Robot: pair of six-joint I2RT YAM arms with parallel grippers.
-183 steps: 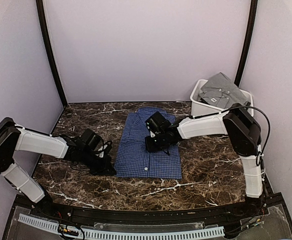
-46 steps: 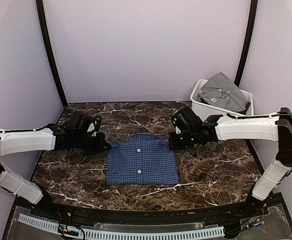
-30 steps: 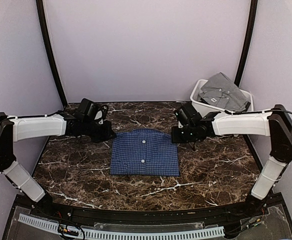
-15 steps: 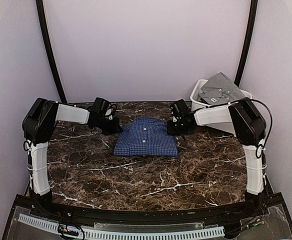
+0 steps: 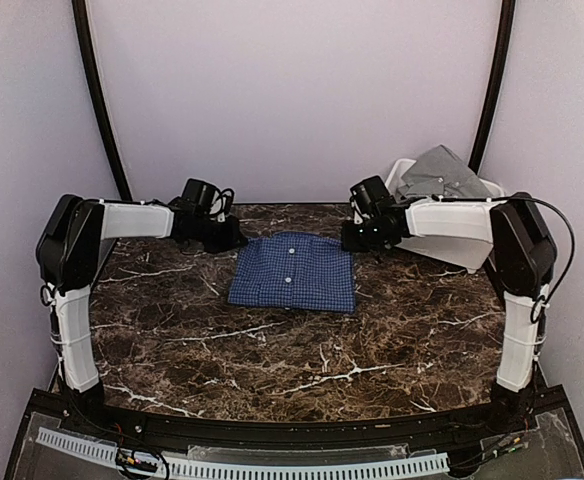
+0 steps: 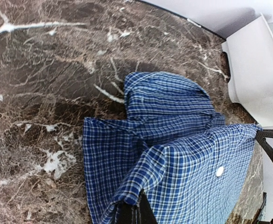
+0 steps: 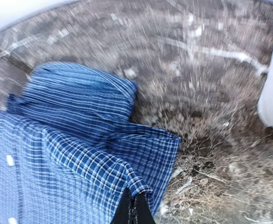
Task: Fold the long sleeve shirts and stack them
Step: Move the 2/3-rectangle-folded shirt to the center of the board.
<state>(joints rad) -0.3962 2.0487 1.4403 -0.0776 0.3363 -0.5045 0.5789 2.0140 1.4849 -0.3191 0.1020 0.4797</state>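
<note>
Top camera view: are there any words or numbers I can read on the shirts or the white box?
None: no word, number, label or sign can be read in any view.
The blue shirt shows only its check pattern and plain white buttons.
The grey shirt and the white bin show no print, and the right wrist view is blurred.

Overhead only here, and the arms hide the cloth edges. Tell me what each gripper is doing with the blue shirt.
Observer: In its wrist view the left gripper is shut, pinching the folded edge of the blue shirt.
Operator: Now the right one.
Observer: The right gripper is shut too, pinching the opposite corner; that picture is blurred.
Operator: Report the collar.
Observer: The collar lies uncovered on the table, beyond the lifted layer.
</note>
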